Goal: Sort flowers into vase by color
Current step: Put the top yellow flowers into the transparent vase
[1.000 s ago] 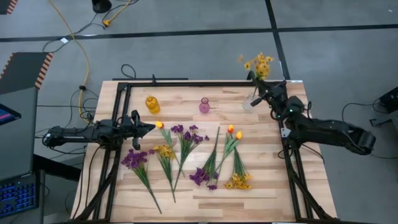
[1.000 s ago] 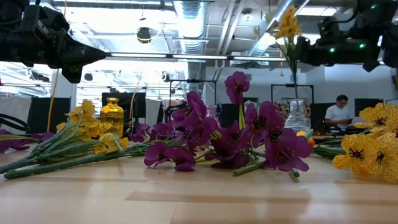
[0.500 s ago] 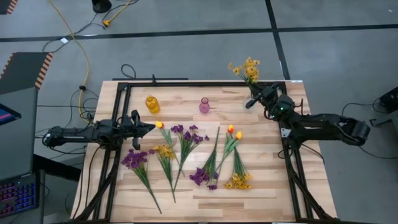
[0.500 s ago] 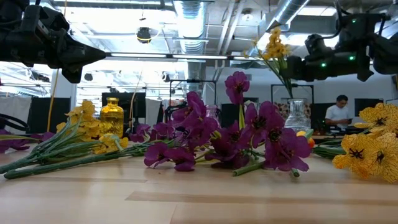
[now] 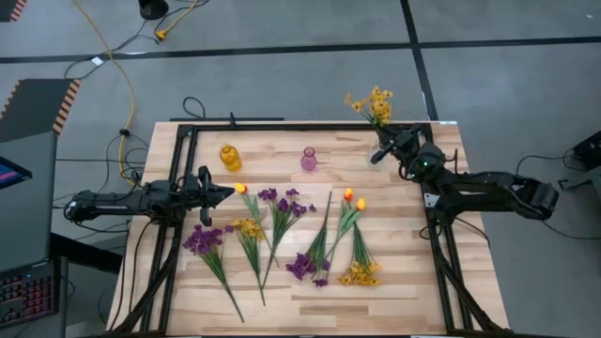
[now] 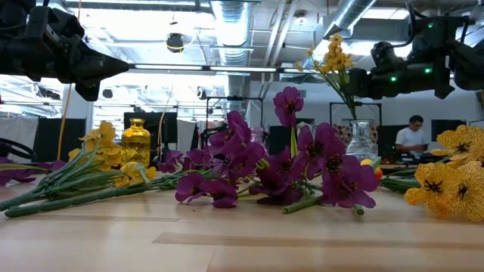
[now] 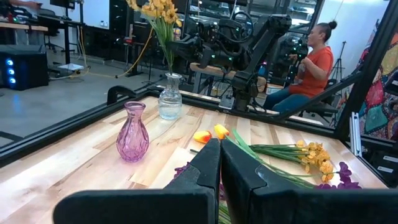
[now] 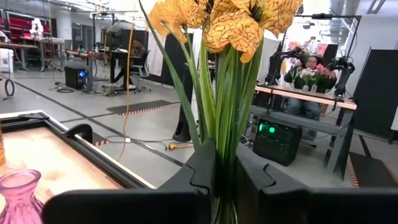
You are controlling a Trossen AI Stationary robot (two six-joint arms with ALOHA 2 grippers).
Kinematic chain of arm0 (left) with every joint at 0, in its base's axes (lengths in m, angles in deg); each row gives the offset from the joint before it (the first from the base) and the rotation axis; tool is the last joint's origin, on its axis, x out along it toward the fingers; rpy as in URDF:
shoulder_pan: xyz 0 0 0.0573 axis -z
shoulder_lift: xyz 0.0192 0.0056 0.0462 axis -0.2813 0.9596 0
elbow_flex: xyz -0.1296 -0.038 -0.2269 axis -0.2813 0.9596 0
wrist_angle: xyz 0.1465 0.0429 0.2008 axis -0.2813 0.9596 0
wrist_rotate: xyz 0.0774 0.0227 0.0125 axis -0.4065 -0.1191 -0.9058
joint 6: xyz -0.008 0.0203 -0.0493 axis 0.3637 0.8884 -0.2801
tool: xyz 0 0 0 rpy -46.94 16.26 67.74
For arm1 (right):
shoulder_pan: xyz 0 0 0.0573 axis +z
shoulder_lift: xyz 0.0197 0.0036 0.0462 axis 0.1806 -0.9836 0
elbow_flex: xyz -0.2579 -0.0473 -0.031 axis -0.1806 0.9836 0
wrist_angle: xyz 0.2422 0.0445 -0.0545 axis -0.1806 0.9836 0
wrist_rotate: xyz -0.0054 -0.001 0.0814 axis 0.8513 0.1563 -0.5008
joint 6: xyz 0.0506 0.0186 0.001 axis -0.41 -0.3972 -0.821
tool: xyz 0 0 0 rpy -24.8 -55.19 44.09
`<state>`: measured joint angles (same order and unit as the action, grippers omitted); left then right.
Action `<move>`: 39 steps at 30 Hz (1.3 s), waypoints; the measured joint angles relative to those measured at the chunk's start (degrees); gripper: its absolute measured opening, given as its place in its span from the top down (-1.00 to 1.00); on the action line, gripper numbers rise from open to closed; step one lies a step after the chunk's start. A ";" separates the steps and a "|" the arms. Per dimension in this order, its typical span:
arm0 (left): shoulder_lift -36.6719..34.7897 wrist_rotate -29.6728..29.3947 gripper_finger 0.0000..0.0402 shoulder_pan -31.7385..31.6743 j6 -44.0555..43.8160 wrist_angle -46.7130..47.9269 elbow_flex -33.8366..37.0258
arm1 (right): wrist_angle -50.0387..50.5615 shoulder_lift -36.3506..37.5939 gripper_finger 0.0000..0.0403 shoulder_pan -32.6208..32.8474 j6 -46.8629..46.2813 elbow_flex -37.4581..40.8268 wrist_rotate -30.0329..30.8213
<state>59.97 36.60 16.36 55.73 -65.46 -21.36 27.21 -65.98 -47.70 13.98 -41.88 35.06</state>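
Note:
A yellow flower sprig point(image 5: 373, 103) stands over the table's far right corner with its stems down in a clear glass vase point(image 6: 361, 140). My right gripper point(image 5: 382, 150) is shut on those stems just above the vase mouth. Purple sprigs point(image 5: 282, 203), yellow sprigs point(image 5: 359, 274) and orange-yellow tulip buds point(image 5: 353, 198) lie flat on the table's middle. An amber vase point(image 5: 230, 156) and a pink vase point(image 5: 308, 158) stand toward the far edge. My left gripper point(image 5: 228, 192) hangs shut above the table's left side, touching nothing. My right gripper pinches the sprig's bundle of green stems point(image 8: 220, 140) between its two fingers point(image 8: 199, 168), below the blossoms. The fingers come in about level from the table's right side and lie across the stems. The sprig leans toward the table's left, its lower stems inside the clear vase point(image 7: 169, 102).
A black frame rail point(image 5: 282, 125) runs along the table's far edge and down both sides. People sit at desks beyond the table point(image 7: 308, 59). Bare wood shows along the near edge point(image 5: 310, 314).
My right gripper has sunk toward the clear vase, carrying the yellow sprig down so its stems stand in the vase. The sprig has tipped from upright to leaning toward the table's left. Over the last half second nothing has moved.

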 joint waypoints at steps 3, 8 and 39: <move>0.00 0.00 1.00 -0.01 0.00 0.00 0.00 | 0.00 0.00 0.69 0.02 -0.02 0.00 -0.01; 0.00 0.01 1.00 0.00 0.00 0.00 0.00 | 0.01 0.00 0.65 0.02 -0.02 0.00 -0.01; 0.00 -2.01 1.00 0.01 -1.87 -0.29 0.00 | 6.10 0.04 -0.17 3.44 -1.97 -0.04 5.36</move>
<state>59.97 34.59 16.37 53.85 -65.75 -21.36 33.31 -65.93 -44.27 12.00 -41.92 40.42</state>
